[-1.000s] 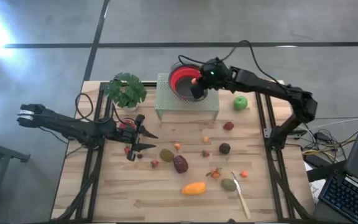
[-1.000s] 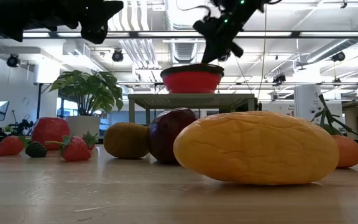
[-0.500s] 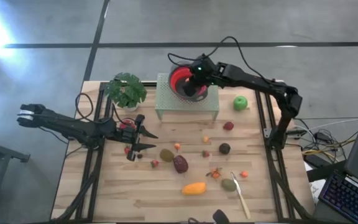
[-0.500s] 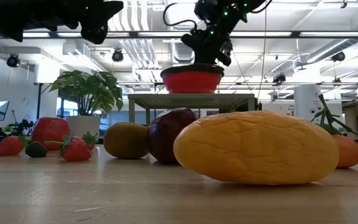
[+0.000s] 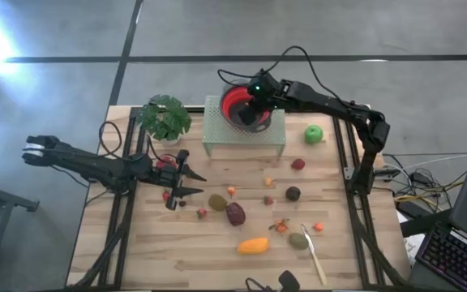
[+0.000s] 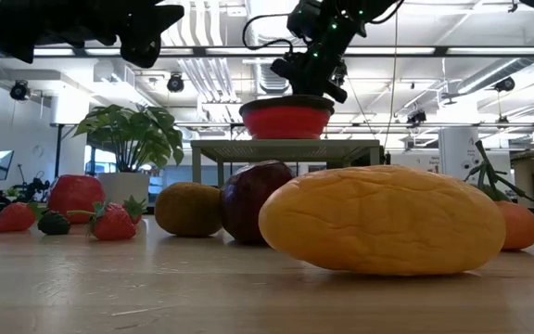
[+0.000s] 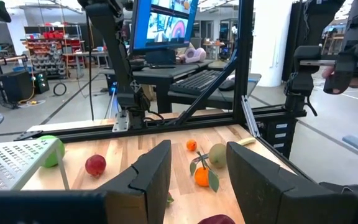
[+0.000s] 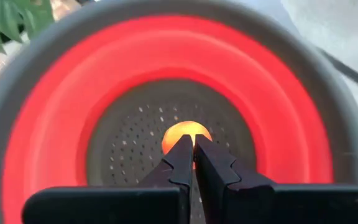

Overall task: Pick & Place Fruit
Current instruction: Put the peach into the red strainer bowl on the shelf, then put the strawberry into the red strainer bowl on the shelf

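Fruit lies scattered on the wooden table: a green apple, an orange oval, a maroon piece, a brown one, a dark one and small berries. A red bowl stands on a pale perforated stand. My right gripper hangs over the bowl, pointing down into it, fingers shut. A small round orange piece shows in the bowl's dark bottom just past the fingertips. My left gripper waits open above the table's left part, holding nothing. My right gripper points down into the red bowl with its fingers closed to a thin slit. The orange piece shows right beyond the fingertips. I cannot tell whether they touch it or whether it lies free on the bowl's bottom.
A leafy potted plant stands left of the stand. Red strawberries lie beside my left gripper. A slim pale utensil lies near the front right, next to an olive piece. Black frame rails run along both table sides.
My right gripper has moved toward the table's left, from the bowl's right rim to over its middle, and has tipped to point down into it. The fruit on the table has stayed put.
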Robot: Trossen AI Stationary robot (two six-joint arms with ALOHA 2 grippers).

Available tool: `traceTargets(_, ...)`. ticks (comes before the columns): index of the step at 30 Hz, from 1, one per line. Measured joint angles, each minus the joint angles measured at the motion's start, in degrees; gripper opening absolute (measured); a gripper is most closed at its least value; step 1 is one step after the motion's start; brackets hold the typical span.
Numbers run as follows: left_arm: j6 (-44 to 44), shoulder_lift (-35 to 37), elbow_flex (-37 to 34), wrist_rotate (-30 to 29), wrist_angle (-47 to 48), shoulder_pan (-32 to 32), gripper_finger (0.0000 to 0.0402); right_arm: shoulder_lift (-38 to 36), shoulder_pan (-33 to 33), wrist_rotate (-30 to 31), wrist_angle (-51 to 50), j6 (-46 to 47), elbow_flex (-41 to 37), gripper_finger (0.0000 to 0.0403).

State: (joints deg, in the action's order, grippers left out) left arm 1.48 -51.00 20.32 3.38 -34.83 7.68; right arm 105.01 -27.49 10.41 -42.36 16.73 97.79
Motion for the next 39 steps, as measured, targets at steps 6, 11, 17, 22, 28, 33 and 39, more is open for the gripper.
traceTargets(6, 0.0, 0.0, 0.0, 0.0, 0.3, 0.0, 0.0161, -0.07, 0.0, -0.04, -2.58, -0.65, -0.1, 0.0008)
traceTargets(11, 0.0, 0.0, 0.0, 0.0, 0.35, -0.02, 0.0161, -0.13, -0.06, -0.02, -2.36, -0.69, -0.12, 0.0008)
traceTargets(17, 0.01, 0.0, 0.0, 0.0, 0.54, -0.02, 0.0161, -0.13, -0.04, -0.04, -2.26, -0.92, -0.15, 0.0008)
traceTargets(22, 0.0, 0.0, 0.0, 0.0, 0.56, -0.02, 0.0161, -0.15, -0.04, -0.02, -2.17, -1.79, -0.17, 0.002)
traceTargets(28, 0.02, 0.0, 0.0, 0.0, 0.59, -0.02, 0.0161, -0.15, -0.04, 0.04, -1.8, -2.15, -0.19, 0.007)
traceTargets(33, 0.02, 0.0, 0.0, 0.0, 0.59, -0.07, 0.0161, -0.16, -0.04, 0.2, -1.65, -2.16, -0.04, 0.0119)
traceTargets(39, 0.02, 0.0, 0.0, 0.0, 0.61, -0.07, 0.0161, -0.39, 0.21, 0.2, -1.15, -3.55, 3.08, 0.0162)
